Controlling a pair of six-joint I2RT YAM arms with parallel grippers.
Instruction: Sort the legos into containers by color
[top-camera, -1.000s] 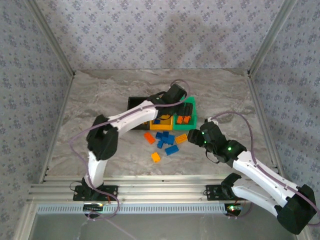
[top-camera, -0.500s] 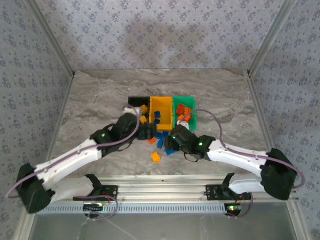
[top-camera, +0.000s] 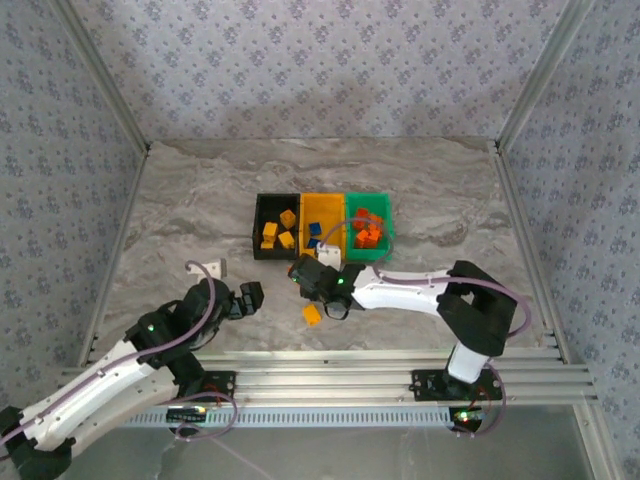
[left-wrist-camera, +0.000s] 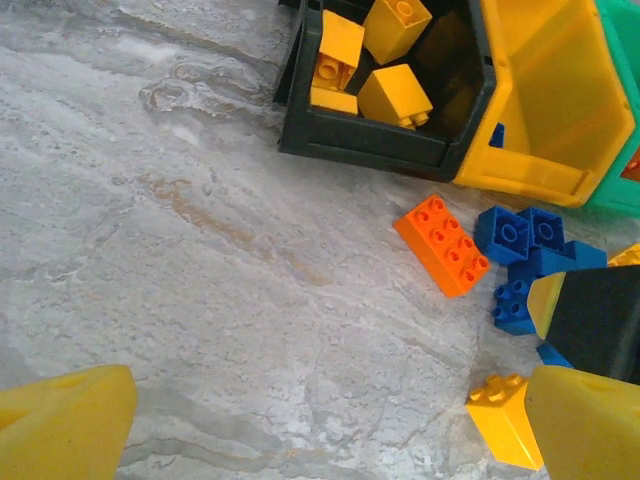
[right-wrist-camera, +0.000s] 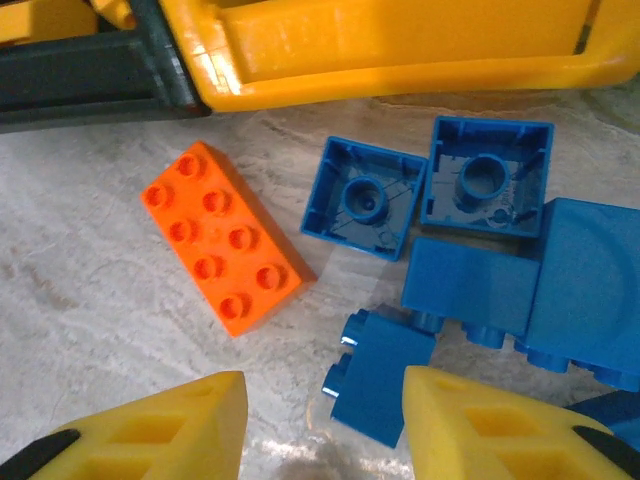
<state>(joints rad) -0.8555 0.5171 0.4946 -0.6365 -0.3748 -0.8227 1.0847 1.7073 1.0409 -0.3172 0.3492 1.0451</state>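
Three bins stand in a row: black (top-camera: 262, 212), yellow (top-camera: 328, 208), green (top-camera: 386, 238). Yellow bricks (left-wrist-camera: 388, 95) lie in the black bin (left-wrist-camera: 372, 150), and orange bricks (top-camera: 366, 233) in the green one. In front of the yellow bin (right-wrist-camera: 400, 45) an orange brick (right-wrist-camera: 222, 238) and several blue bricks (right-wrist-camera: 470, 285) lie loose. My right gripper (right-wrist-camera: 320, 430) hovers low over them, open. One blue brick (right-wrist-camera: 385, 378) lies on its side just inside the right finger, apart from the left finger. My left gripper (left-wrist-camera: 330, 440) is wide open over bare table, near left of the pile.
A loose yellow brick (top-camera: 312, 314) lies nearest the front, by my left gripper's right finger (left-wrist-camera: 585, 425). The marble tabletop (top-camera: 180, 230) is bounded by patterned walls on three sides and a metal rail (top-camera: 330, 370) at the near edge.
The left arm has pulled back from over the bins to the near left. The right gripper has moved left over the loose pile, and its jaws have narrowed.
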